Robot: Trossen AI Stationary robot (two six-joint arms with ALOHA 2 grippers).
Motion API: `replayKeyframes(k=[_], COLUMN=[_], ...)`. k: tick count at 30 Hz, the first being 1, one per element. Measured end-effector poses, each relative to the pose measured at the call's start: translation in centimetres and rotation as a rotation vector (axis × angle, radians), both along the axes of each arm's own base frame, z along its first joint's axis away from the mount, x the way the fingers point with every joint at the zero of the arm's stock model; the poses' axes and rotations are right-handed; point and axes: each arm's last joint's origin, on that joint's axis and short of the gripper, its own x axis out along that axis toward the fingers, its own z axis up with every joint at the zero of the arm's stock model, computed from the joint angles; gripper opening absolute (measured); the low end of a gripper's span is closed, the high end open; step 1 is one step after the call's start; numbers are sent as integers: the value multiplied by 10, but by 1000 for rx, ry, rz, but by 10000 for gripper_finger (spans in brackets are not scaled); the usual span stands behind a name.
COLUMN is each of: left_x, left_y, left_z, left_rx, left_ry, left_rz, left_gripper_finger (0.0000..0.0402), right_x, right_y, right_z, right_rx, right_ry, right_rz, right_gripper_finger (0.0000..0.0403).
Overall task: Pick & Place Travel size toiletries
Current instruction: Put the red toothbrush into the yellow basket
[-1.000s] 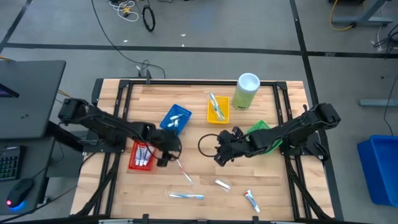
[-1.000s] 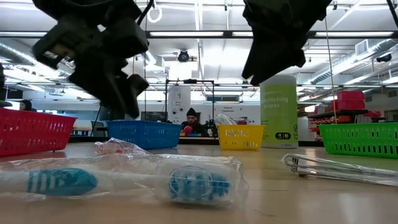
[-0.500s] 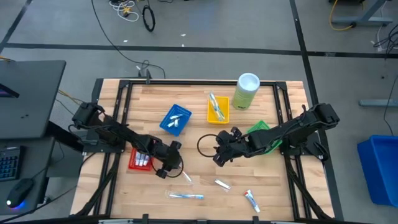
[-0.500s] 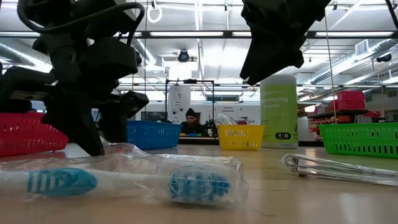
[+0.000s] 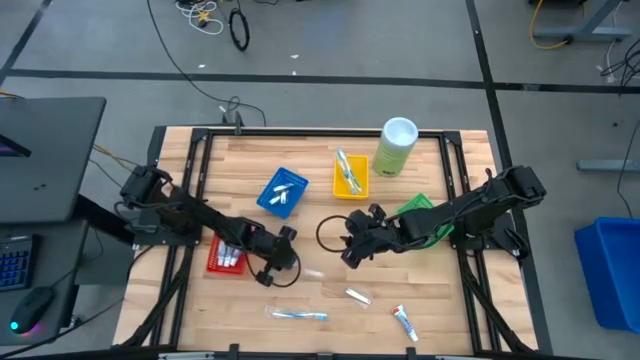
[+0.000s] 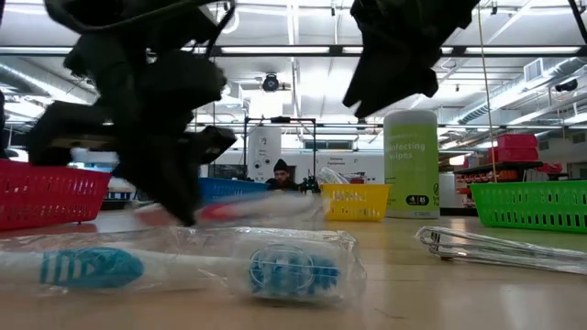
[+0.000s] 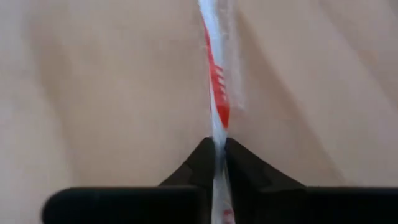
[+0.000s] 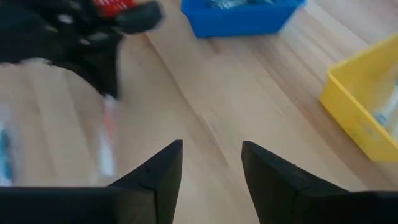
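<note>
My left gripper [image 5: 275, 268] is shut on a white and red toothbrush in a clear wrapper [image 7: 214, 93], held just above the table's near middle. In the low view the brush [image 6: 266, 209] sticks out from the gripper toward the table's right. My right gripper [image 5: 350, 255] hovers open and empty over the table's middle, its fingers wide apart in its wrist view [image 8: 211, 162]. A blue-marked toothbrush in a wrapper [image 5: 300, 315] lies flat near the front edge. A small metal nail clipper in a clear wrapper and a tube with red and blue marks [image 5: 405, 320] lie flat to its right. My left gripper pinches the wrapped toothbrush's shaft [image 7: 216, 142] between its two fingers, just behind the red-marked stretch. The fingers come slanting down from the table's left. The brush runs on forward past the fingertips. It is lifted clear of the table and about level.
A red tray [image 5: 228, 253] stands just left of my left gripper. A blue tray [image 5: 283, 192], a yellow tray [image 5: 350, 175] and a pale-green canister [image 5: 396, 146] stand farther back. A green tray [image 5: 420, 208] lies under my right arm. A person sits in the room beyond the table [image 6: 282, 179].
My left gripper has gone down and toward the table's near edge onto the white and red toothbrush and taken hold of it. It has lifted the toothbrush clear of the table, and the brush now points toward the right. My right gripper has stayed where it was.
</note>
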Motion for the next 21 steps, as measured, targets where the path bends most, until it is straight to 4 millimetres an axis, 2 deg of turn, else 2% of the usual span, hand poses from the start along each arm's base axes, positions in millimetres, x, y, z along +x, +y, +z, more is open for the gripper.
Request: replayKeyframes(k=[5, 10, 15, 21], left_x=[15, 25, 33, 36], left_y=[-1, 2, 9, 17], left_z=[16, 29, 36, 38], left_rx=[47, 41, 51, 91], left_ry=[-64, -86, -115, -130], left_rz=[23, 43, 61, 67], left_gripper_finger=[16, 35, 24, 27], right_x=[11, 25, 40, 47], right_y=[5, 10, 7, -1], right_z=[-3, -23, -49, -74], right_rx=[11, -21, -9, 23], right_ry=[-88, -141, -111, -37], right_rz=[99, 236, 295, 332], right_gripper_finger=[193, 221, 244, 243])
